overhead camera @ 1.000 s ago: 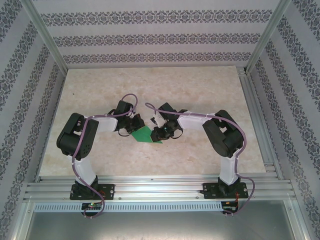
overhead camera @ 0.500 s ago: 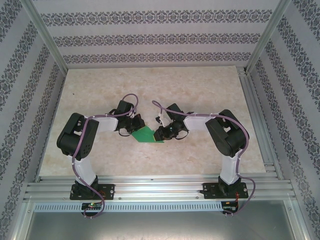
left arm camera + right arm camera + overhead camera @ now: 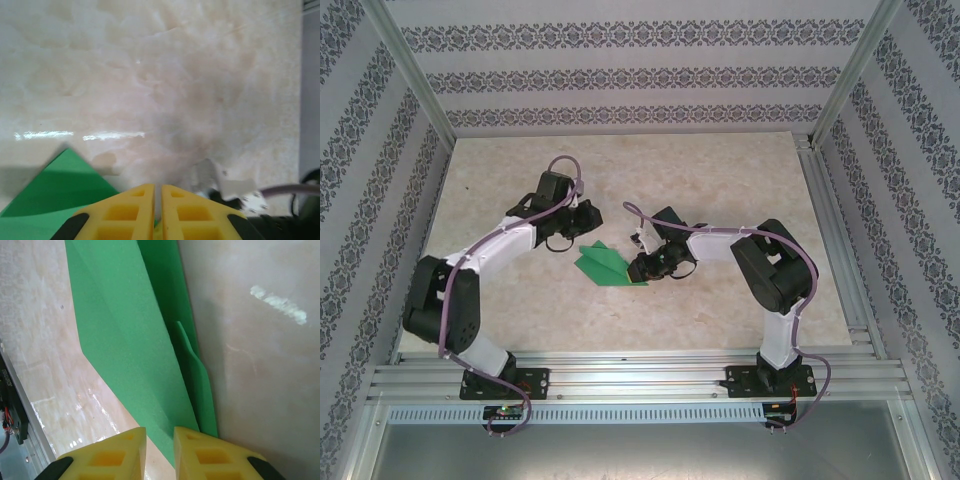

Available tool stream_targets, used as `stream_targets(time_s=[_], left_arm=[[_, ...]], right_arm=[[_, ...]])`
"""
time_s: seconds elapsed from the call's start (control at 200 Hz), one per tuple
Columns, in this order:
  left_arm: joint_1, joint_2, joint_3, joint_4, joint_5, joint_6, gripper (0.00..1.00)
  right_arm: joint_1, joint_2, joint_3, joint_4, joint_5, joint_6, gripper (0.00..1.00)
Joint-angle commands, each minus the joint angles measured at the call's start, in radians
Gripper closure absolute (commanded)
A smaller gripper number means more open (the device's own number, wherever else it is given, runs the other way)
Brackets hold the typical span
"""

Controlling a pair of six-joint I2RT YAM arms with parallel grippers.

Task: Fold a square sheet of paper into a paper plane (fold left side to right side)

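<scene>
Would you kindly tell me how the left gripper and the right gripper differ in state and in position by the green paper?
The left gripper has its fingers almost touching; the right gripper shows a plain gap. The green paper lies off to one side of the left gripper, whereas its edge runs into the right gripper's gap. Both have yellow fingers.
</scene>
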Motion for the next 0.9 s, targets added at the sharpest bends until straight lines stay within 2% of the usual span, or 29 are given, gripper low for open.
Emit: stream_targets(time_s=[0.0, 0.165, 0.36, 0.58, 0.894], left_arm=[[-0.026, -0.028, -0.063, 0.017, 0.044, -0.001, 0.89], [-0.116, 0.011, -0.192, 0.212, 0.098, -0.108, 0.93], [-0.173, 0.1, -0.22, 0.334, 0.083, -0.165, 0.95], [-0.203, 0.172, -0.21, 0.361, 0.057, -0.185, 0.96], [-0.202, 0.182, -0.266, 0.338, -0.009, -0.186, 0.96]], right_arm=[[0.015, 0.083, -0.047, -0.195, 0.126, -0.002, 0.78], [0.028, 0.097, -0.028, -0.21, 0.142, -0.005, 0.78], [0.032, 0.095, -0.02, -0.226, 0.155, -0.006, 0.78], [0.035, 0.097, -0.019, -0.233, 0.162, -0.006, 0.78], [0.035, 0.099, -0.019, -0.244, 0.178, -0.009, 0.78]])
